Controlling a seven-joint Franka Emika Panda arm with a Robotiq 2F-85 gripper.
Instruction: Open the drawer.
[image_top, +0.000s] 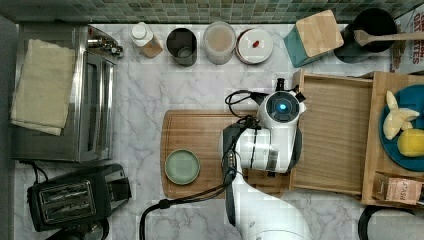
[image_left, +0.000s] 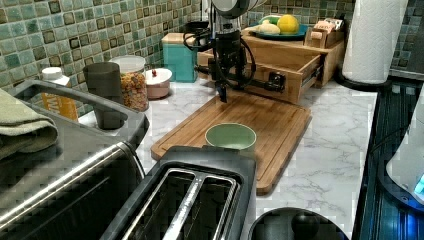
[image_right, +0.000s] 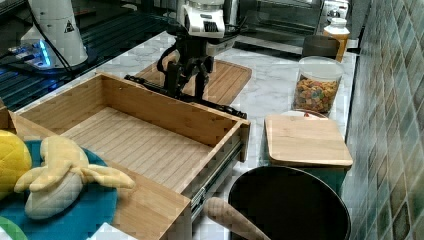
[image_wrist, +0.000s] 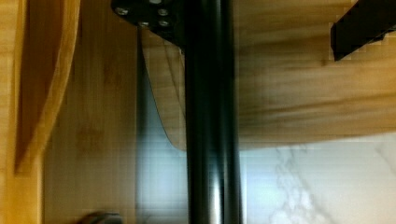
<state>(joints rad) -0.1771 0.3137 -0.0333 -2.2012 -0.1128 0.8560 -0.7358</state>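
Note:
The light-wood drawer (image_top: 332, 135) stands pulled well out of its low wooden unit, and its plain ribbed inside (image_right: 145, 135) holds nothing. Along its front runs the long black bar handle (image_right: 222, 107), which crosses the wrist view as a dark rod (image_wrist: 210, 116). My gripper (image_right: 186, 87) points down at the handle, open, with one finger on each side of the bar. One black finger (image_wrist: 359, 28) sits clear of the rod. In the left view the gripper (image_left: 222, 92) hangs over the far edge of the cutting board. From above, the white wrist (image_top: 280, 107) covers the fingers.
A bamboo cutting board (image_top: 200, 130) with a green bowl (image_top: 182, 166) lies before the drawer. A teal plate (image_top: 400, 150) with banana and lemon tops the unit. Jars (image_top: 219, 42), a teal box (image_top: 312, 37) and a black pot (image_top: 372, 25) line the wall; a toaster (image_top: 70, 197) and oven (image_top: 60, 95) stand at the top view's left.

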